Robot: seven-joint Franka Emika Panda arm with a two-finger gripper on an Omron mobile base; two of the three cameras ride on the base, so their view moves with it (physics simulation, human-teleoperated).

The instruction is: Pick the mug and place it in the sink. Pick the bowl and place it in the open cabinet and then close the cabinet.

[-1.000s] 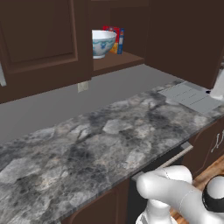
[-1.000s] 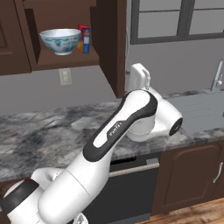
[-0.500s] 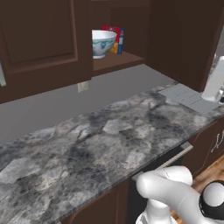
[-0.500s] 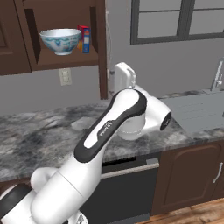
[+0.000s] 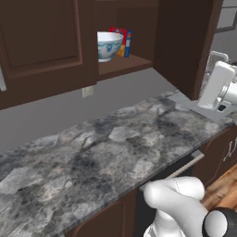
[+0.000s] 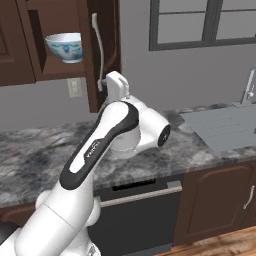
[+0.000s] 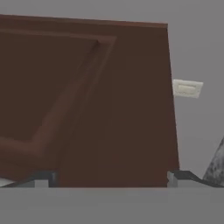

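The bowl point(image 5: 109, 45) point(image 6: 65, 46), white with a blue-green pattern, stands upright on the shelf of the open cabinet point(image 5: 125, 65). The cabinet's dark brown door point(image 5: 185, 41) swings out over the counter, and its silver bar handle point(image 6: 97, 50) shows on the door's edge. My gripper point(image 7: 111, 178) is open and holds nothing; its two dark fingertips point(image 7: 43, 177) straddle the panelled door face point(image 7: 87, 105) close up. The white hand point(image 5: 217, 83) point(image 6: 116, 87) pushes against the door's outer side. To the right lies the grey sink point(image 6: 227, 127) with its tap point(image 6: 247, 85). The mug is out of view.
Red and blue boxes point(image 5: 121, 41) stand behind the bowl on the shelf. A marbled grey counter point(image 5: 92, 152) runs below, with a dishwasher front point(image 6: 135, 200) under it. A wall outlet point(image 6: 74, 87) sits under the cabinet. A window point(image 6: 200, 22) is above the sink.
The hand has swung left together with the open cabinet door, closing it part way. The jaws have stayed open and the bowl has not moved.
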